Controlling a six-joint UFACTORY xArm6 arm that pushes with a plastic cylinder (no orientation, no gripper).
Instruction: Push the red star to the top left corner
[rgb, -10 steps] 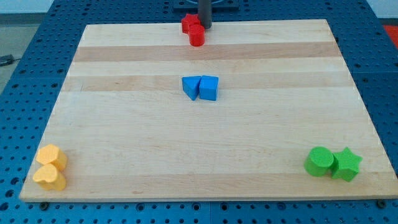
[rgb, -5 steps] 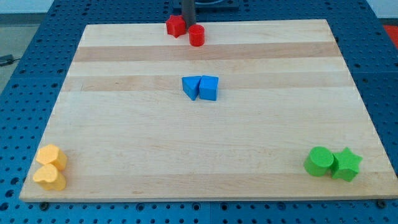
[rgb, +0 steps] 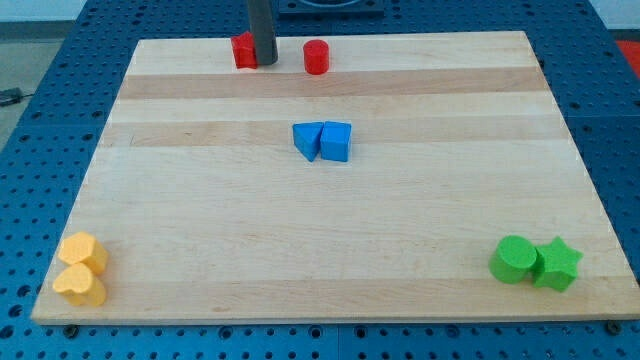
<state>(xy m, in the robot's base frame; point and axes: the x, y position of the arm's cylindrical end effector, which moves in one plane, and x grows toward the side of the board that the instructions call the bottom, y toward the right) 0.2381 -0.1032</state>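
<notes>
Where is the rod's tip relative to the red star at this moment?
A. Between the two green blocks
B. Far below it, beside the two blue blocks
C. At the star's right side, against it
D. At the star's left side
C: my tip stands at the view's right side of the red star, seemingly against it, with the red cylinder apart, further right.

Straight dark grey rod, smooth, my tip (rgb: 265, 62) blunt

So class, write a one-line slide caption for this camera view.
My tip presses the red star's right side, near the board's top edge.
</notes>
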